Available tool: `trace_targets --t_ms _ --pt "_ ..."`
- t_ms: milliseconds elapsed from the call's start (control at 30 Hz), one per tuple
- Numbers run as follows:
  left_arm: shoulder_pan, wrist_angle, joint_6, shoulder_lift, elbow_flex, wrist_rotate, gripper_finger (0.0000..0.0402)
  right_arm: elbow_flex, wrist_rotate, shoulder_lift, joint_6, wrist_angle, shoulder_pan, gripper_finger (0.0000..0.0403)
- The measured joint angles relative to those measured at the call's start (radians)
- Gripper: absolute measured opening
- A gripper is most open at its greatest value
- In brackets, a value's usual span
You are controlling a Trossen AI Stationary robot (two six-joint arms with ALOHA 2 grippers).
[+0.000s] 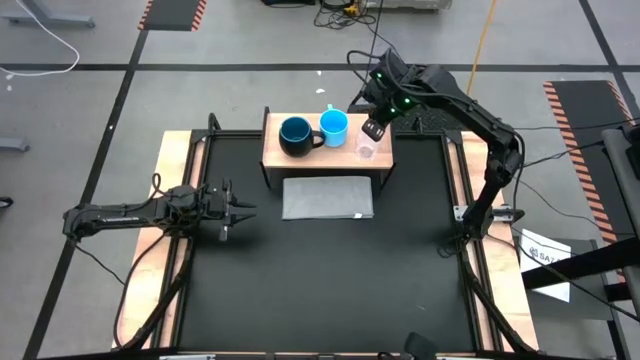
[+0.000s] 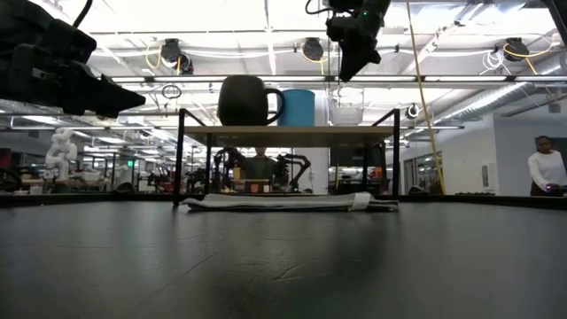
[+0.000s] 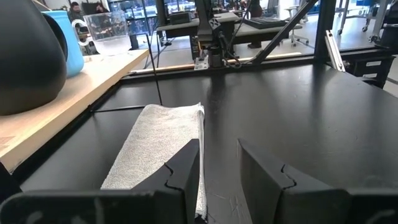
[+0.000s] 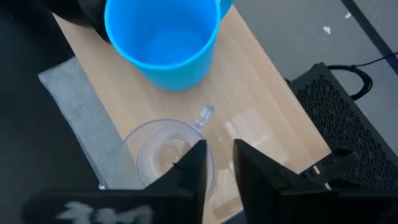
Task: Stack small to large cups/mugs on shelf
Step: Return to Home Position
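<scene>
My right pincer [image 1: 372, 132], slightly parted and empty, hovers over the clear cup [image 1: 366, 150], the smallest, ending the shelf [image 1: 275, 165] row by size; my left pincer [image 1: 242, 218] waits, parted.

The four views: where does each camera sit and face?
High view: above the table, facing straight down; left gripper, right gripper show.
Low view: table-top height, facing level toward the shelf; right gripper above it.
Left wrist view: left arm, facing along the grey mat past its fingers.
Right wrist view: right arm, facing down on the clear cup past its fingers.
All share the light-blue mug.
</scene>
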Motion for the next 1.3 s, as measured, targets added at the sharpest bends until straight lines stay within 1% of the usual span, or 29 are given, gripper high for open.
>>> trace_targets --t_ms 133,167,600,700,833,1033,1167,1300 --pt "0.000 -0.004 0.000 0.000 0.000 0.000 0.0108 0.000 0.000 -0.001 -0.016 0.003 0.000 0.0013" --pt "0.000 -0.005 0.001 0.000 0.000 0.000 0.0108 0.000 0.000 0.000 -0.019 0.000 0.000 0.0007" --pt "0.000 -0.007 -0.001 0.000 0.000 0.000 0.0108 0.000 -0.032 0.000 0.000 -0.009 0.004 0.0001" --pt "0.000 -0.007 -0.003 0.000 0.000 0.000 0.0108 0.000 -0.060 -0.011 0.005 -0.023 0.011 0.0000" --pt "0.000 -0.007 -0.003 0.000 0.000 0.000 0.0108 0.000 -0.080 -0.061 0.003 -0.029 0.032 0.0000" --pt "0.000 0.014 -0.010 0.000 0.000 -0.001 0.0108 0.002 -0.079 -0.195 0.031 0.071 0.060 0.0000" --pt "0.000 0.014 -0.012 0.000 0.000 -0.001 0.0108 0.002 -0.080 -0.264 0.038 0.083 0.116 0.0000" --pt "0.000 0.016 -0.015 0.000 0.000 -0.001 0.0108 0.002 -0.079 -0.316 0.063 0.110 0.197 0.0000"
